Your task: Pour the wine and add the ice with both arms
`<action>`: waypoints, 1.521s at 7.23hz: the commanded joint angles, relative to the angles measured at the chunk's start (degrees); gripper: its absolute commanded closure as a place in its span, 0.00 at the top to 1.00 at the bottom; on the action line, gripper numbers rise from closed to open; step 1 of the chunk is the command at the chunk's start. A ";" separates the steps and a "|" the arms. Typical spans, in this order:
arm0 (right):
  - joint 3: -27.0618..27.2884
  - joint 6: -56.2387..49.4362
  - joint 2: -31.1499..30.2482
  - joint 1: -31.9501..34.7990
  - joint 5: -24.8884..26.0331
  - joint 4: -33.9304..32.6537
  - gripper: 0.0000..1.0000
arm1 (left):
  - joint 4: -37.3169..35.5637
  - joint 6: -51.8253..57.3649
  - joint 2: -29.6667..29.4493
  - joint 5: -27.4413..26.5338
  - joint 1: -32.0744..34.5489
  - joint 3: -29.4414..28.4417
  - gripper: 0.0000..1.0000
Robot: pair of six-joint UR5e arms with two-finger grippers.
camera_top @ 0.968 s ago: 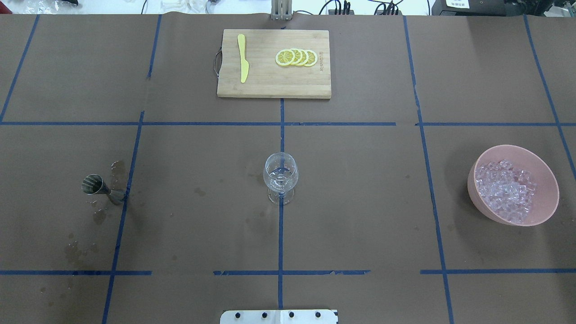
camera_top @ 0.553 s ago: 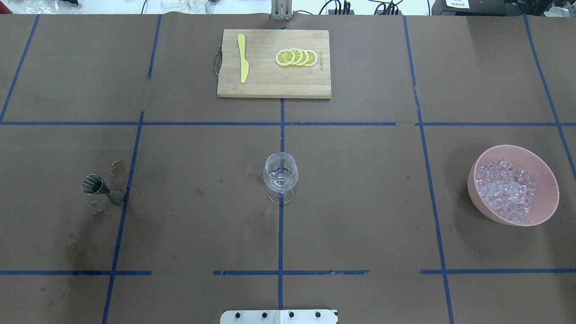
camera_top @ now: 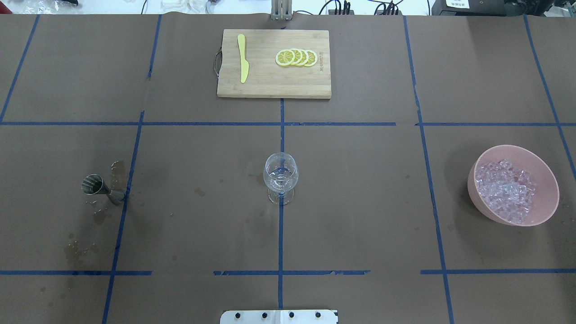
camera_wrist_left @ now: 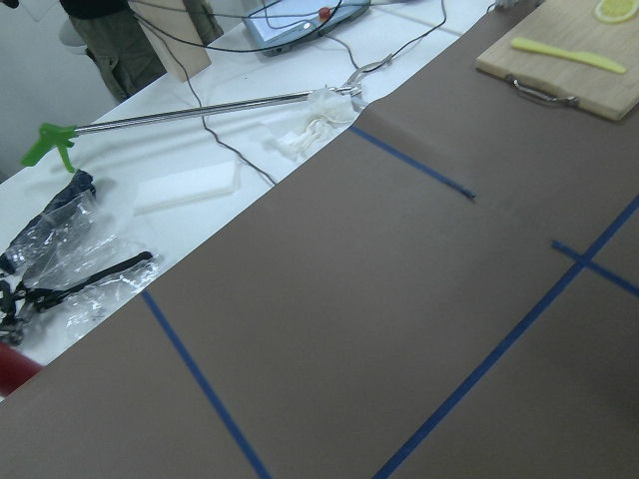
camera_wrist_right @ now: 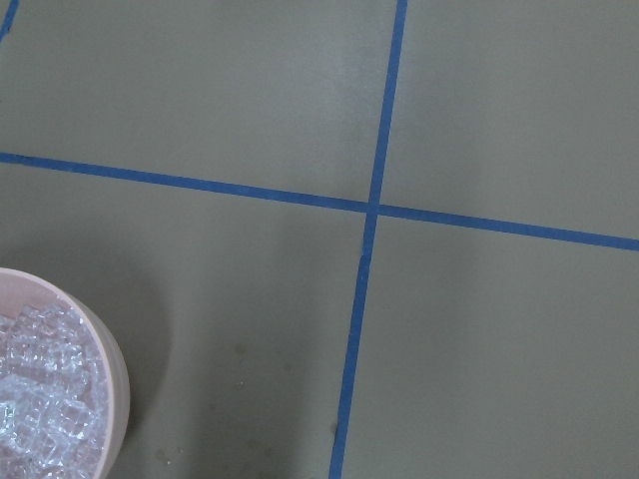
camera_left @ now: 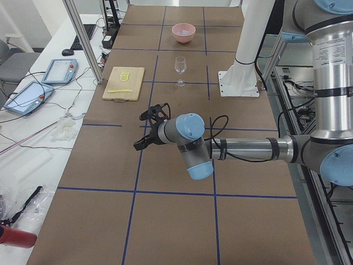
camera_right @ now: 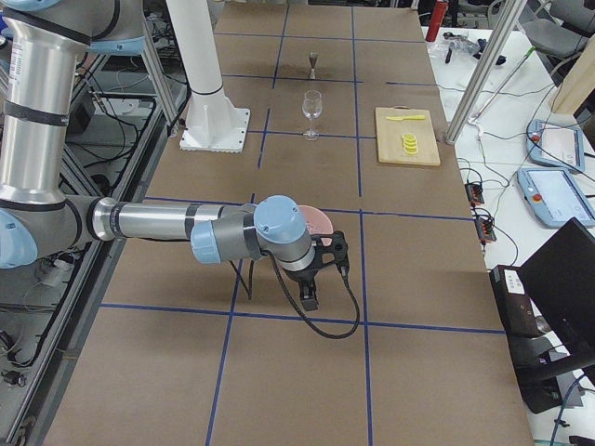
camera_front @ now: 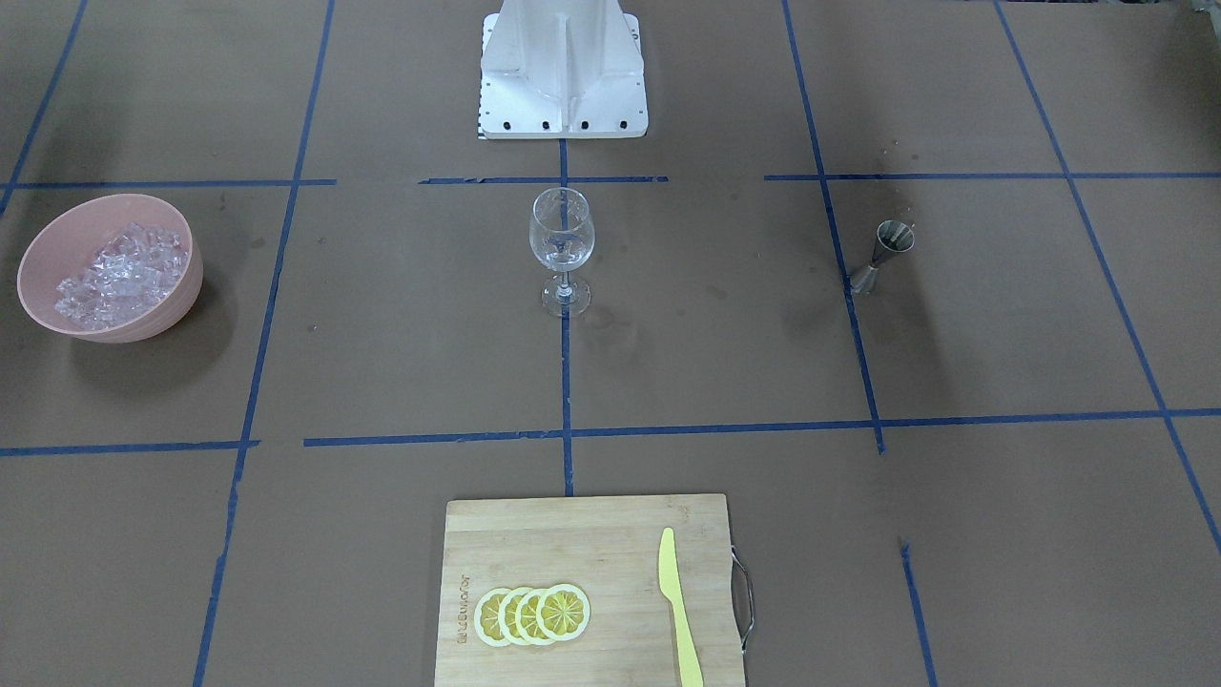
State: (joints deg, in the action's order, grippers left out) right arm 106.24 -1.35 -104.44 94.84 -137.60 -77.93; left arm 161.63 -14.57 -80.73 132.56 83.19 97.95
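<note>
Ice point(camera_top: 506, 191): you see a heap of small, clear, glassy chunks, many alike, filling the lower part of the pink bowl point(camera_top: 546, 173).
Bowl: it stands at the bench's point(camera_top: 360, 180) right end, well apart from everything else.
Wine: you cannot make out the clear liquid in any view, so you cannot tell whether it sits in the jigger or in the glass.
Glass point(camera_top: 280, 176): stemmed and upright on the centre blue tape line, between the bowl and the jigger.
Jigger point(camera_top: 96, 186): a small steel double cone, upright at the bench's left side, with dark damp spots on the paper around it.
Right arm point(camera_right: 149, 221): it reaches out high over the bench's right end.
Right tool point(camera_right: 310, 283): it hangs near the bowl, beside it and not over it. Its wrist camera catches only the bowl's rim and some ice in the lower left corner. You see it in the side view alone, and its fingers are apart.
Left arm point(camera_left: 242, 148): it stretches over the bench's left end.
Left tool point(camera_left: 144, 132): it is well apart from the ice, at the opposite end of the bench. Its fingers are likewise apart.
Board point(camera_top: 273, 63): a wooden cutting board at the far middle, carrying a yellow knife point(camera_top: 243, 58) and overlapping lemon slices point(camera_top: 296, 57).
</note>
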 commanded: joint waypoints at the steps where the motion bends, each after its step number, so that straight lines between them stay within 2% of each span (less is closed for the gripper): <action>1: 0.19 -0.06 0.02 0.00 0.05 0.14 1.00 | 7.17 -15.95 2.14 -13.30 -12.99 5.20 1.00; 3: 0.19 0.03 -0.06 0.08 0.05 0.14 1.00 | 13.34 -24.16 6.45 -33.59 -28.10 7.69 1.00; 4: 0.19 0.03 -0.06 0.00 0.05 0.14 1.00 | 13.71 -27.06 6.55 -44.48 -35.74 7.78 1.00; 5: 0.37 0.03 -0.06 0.00 0.05 0.14 1.00 | 13.63 -29.70 7.34 -59.12 -45.56 7.78 1.00; 7: 0.37 0.03 -0.06 0.08 0.05 0.14 1.00 | 13.19 -31.92 7.70 -79.03 -60.01 7.78 1.00; 8: 0.37 0.03 0.02 0.08 0.05 0.14 1.00 | 13.10 -32.01 7.61 -87.13 -65.99 7.87 1.00; 11: 0.37 0.03 0.02 0.08 0.05 0.14 1.00 | 12.49 -32.01 4.55 -99.83 -75.95 5.16 1.00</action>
State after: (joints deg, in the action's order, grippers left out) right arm 106.65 -1.32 -104.42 94.89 -137.55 -77.78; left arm 174.48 -46.56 -74.50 37.73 11.13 104.48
